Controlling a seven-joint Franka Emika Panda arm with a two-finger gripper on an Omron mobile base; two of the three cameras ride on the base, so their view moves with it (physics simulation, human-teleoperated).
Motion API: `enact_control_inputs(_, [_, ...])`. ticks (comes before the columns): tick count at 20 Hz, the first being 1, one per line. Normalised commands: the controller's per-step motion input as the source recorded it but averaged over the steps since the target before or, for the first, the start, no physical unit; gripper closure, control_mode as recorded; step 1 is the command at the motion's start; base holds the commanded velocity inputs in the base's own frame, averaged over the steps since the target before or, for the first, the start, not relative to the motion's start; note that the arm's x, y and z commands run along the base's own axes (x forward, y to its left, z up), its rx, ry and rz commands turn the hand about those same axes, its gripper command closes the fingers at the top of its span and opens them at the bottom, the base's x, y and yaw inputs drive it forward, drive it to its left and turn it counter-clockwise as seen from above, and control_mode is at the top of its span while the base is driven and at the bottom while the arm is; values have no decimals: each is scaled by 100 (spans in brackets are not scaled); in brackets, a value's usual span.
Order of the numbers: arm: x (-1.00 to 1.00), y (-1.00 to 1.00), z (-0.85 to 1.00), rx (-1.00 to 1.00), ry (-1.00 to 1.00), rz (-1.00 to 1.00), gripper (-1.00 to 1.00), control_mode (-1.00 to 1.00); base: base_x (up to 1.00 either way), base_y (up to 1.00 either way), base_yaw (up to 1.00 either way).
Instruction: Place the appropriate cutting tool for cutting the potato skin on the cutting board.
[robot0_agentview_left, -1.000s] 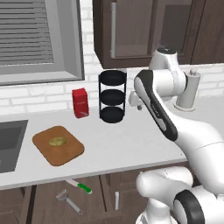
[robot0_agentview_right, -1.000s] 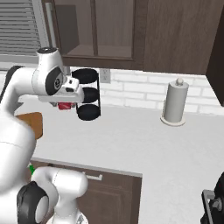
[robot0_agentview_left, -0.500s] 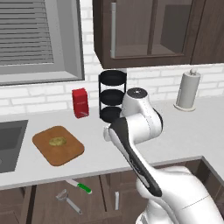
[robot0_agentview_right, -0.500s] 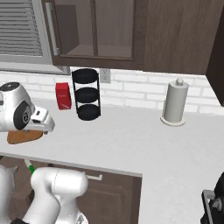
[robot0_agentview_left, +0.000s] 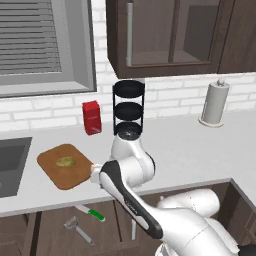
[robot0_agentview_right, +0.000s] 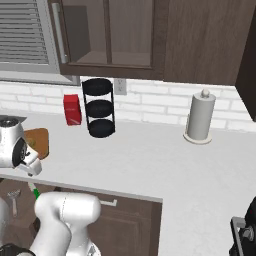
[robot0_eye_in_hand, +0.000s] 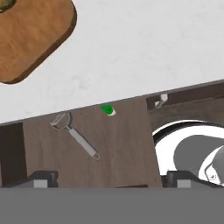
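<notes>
The grey peeler (robot0_eye_in_hand: 74, 133) lies on a brown wooden surface below the counter's front edge, its looped head toward the counter. The peeler (robot0_agentview_left: 77, 229) also shows low in the left base view, beside the green-handled knife (robot0_agentview_left: 92, 214). My gripper (robot0_eye_in_hand: 109, 179) is open and holds nothing. Its two tips stand wide apart, still well above the peeler. The hand (robot0_agentview_left: 96, 172) hovers over the counter's front by the right edge of the brown cutting board (robot0_agentview_left: 52, 172). The yellow-brown potato (robot0_agentview_left: 65, 161) rests on the board. Board (robot0_eye_in_hand: 30, 39) and potato (robot0_eye_in_hand: 6, 3) fill the hand view's upper left.
A red box (robot0_agentview_left: 91, 117) and a black three-tier rack (robot0_agentview_left: 129, 107) stand by the back wall. A paper-towel roll (robot0_agentview_left: 216, 102) is at the far right and a sink (robot0_agentview_left: 10, 160) at the left. The knife's green handle (robot0_eye_in_hand: 107, 110) pokes out under the counter edge.
The arm has swung from high at the back right down and left, to the counter's front edge beside the board. The board, potato, peeler and knife have not moved.
</notes>
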Motion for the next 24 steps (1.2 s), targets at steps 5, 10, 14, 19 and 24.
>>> enact_control_inputs(5, [14, 100, -78, 2, 14, -14, -100, -100, 0, 0, 0])
enact_control_inputs(10, [2, 88, -34, -2, 10, -6, -100, -100, 0, 0, 0])
enact_control_inputs(14, [-26, 42, -30, -1, 6, 0, -100, -100, 0, 0, 0])
enact_control_inputs(19, [-42, 26, -28, -2, 8, 8, -100, -100, 0, 0, 0])
enact_control_inputs(24, [-32, 3, -31, -3, 2, 16, -100, -100, 0, 0, 0])
